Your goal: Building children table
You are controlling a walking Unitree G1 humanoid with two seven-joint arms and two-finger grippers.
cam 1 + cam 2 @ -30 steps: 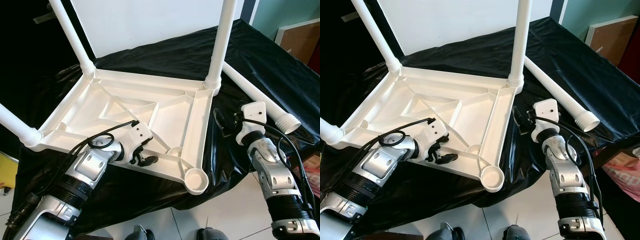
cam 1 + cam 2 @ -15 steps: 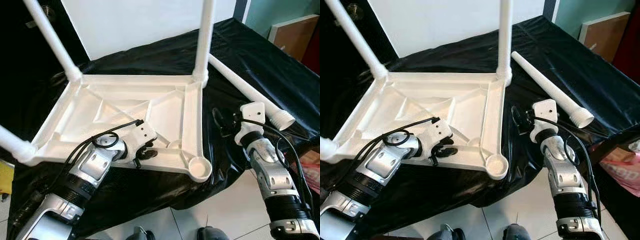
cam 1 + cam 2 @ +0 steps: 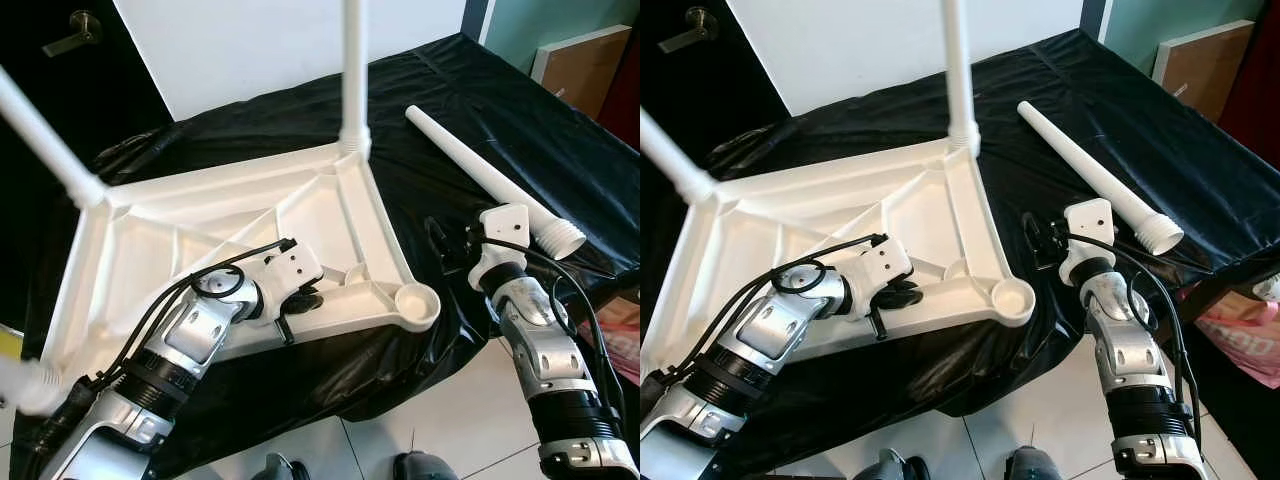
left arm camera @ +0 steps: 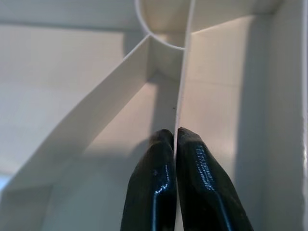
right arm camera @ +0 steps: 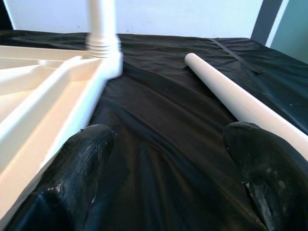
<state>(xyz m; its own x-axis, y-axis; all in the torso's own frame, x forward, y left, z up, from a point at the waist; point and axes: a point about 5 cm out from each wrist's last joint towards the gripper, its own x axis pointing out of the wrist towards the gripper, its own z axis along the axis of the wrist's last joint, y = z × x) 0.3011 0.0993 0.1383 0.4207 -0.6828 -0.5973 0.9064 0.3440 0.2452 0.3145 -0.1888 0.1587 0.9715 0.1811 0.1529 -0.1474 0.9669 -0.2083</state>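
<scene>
No text, label, brand, number or sign could be read anywhere in these views.

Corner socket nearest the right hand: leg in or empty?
Empty. The round corner socket shows an open cup, and the loose leg lies on the black cloth.

table legs [image 3: 352, 70] cut off at top | third leg [image 3: 25, 385] blurred
</scene>
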